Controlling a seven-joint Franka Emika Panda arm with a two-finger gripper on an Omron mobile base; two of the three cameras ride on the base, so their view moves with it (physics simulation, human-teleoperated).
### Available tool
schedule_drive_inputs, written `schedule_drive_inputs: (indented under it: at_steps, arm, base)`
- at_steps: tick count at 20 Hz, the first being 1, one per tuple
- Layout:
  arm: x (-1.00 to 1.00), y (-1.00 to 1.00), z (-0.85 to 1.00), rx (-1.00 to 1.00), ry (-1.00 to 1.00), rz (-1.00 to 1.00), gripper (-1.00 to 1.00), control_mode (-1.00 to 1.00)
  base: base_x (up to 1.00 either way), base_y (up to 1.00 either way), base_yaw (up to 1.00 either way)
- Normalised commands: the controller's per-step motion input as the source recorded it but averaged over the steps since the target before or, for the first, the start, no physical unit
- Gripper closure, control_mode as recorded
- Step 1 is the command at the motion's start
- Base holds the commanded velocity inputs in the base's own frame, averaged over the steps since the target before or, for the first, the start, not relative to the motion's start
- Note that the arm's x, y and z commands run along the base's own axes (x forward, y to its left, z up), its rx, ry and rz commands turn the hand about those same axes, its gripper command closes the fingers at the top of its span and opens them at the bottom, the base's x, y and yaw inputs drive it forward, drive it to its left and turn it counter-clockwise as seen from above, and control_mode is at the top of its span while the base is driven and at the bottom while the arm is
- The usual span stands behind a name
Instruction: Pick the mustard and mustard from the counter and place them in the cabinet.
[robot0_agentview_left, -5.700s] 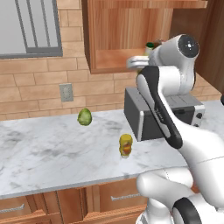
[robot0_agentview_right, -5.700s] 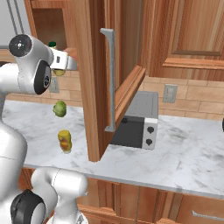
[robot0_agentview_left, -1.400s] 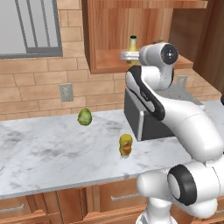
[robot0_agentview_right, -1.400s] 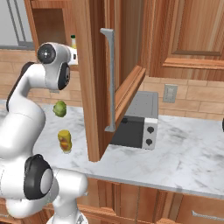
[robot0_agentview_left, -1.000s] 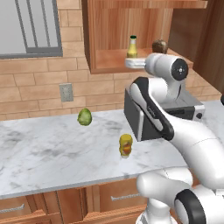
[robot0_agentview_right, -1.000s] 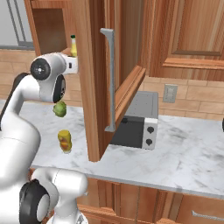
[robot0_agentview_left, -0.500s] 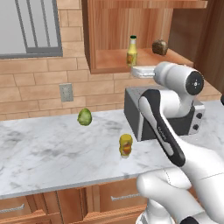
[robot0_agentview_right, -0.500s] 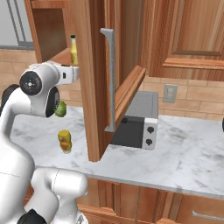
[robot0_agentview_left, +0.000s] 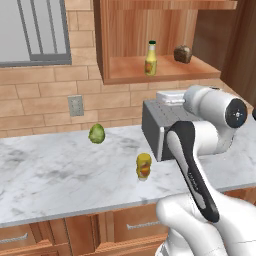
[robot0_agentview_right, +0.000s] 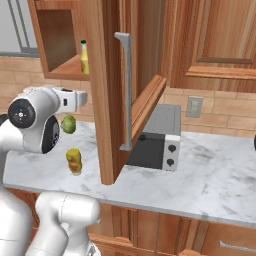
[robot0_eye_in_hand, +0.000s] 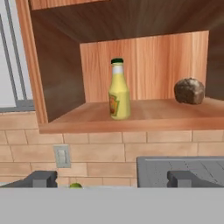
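Observation:
The slim mustard bottle (robot0_agentview_left: 150, 58) (robot0_eye_in_hand: 118, 90) with its dark green cap stands upright on the cabinet shelf (robot0_agentview_left: 165, 72) (robot0_eye_in_hand: 87, 119), also seen as the bottle (robot0_agentview_right: 84, 57). The stubby mustard bottle (robot0_agentview_left: 144, 166) (robot0_agentview_right: 74, 161) stands on the marbled counter (robot0_agentview_left: 60, 180). My gripper (robot0_eye_in_hand: 113, 179) is open and holds nothing, with its fingertips (robot0_eye_in_hand: 41, 178) wide apart. It sits back from the shelf and below it, over the grey appliance, pointing at the slim bottle. The hand (robot0_agentview_left: 169, 96) (robot0_agentview_right: 75, 100) is well above the stubby bottle.
A dark brown lump (robot0_agentview_left: 183, 53) (robot0_eye_in_hand: 189, 90) lies on the shelf right of the slim bottle. A green ball (robot0_agentview_left: 97, 133) (robot0_agentview_right: 68, 124) rests on the counter near the wall. The grey microwave (robot0_agentview_left: 160, 127) (robot0_agentview_right: 160, 135) stands under the cabinet. The cabinet door (robot0_agentview_right: 107, 90) hangs open.
The gripper has let go of the slim bottle on the shelf and drawn back and down, away from the cabinet. The bottle stays upright there.

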Motion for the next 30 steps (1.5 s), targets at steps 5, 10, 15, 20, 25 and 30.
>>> schedule_drive_inputs:
  at_steps: [5, 10, 15, 20, 25, 30]
  arm:
    - [-0.24, 0.00, -0.53, 0.00, 0.15, 0.00, -1.00, -1.00]
    - [-0.13, 0.00, -0.53, 0.00, 0.18, 0.00, -1.00, -1.00]
    - [-0.01, 0.00, -0.52, 0.00, 0.21, 0.00, -1.00, -1.00]
    - [0.00, 0.00, -0.41, 0.00, 0.14, 0.02, -1.00, -1.00]
    - [0.00, 0.00, -0.29, 0.00, 0.04, 0.14, -1.00, -1.00]
    - [0.00, 0.00, -0.22, 0.00, 0.01, 0.17, -1.00, -1.00]
  base:
    - [0.00, 0.00, 0.00]
    - [0.00, 0.00, 0.00]
    - [0.00, 0.00, 0.00]
    - [0.00, 0.00, 0.00]
    - [0.00, 0.00, 0.00]
    - [0.00, 0.00, 0.00]
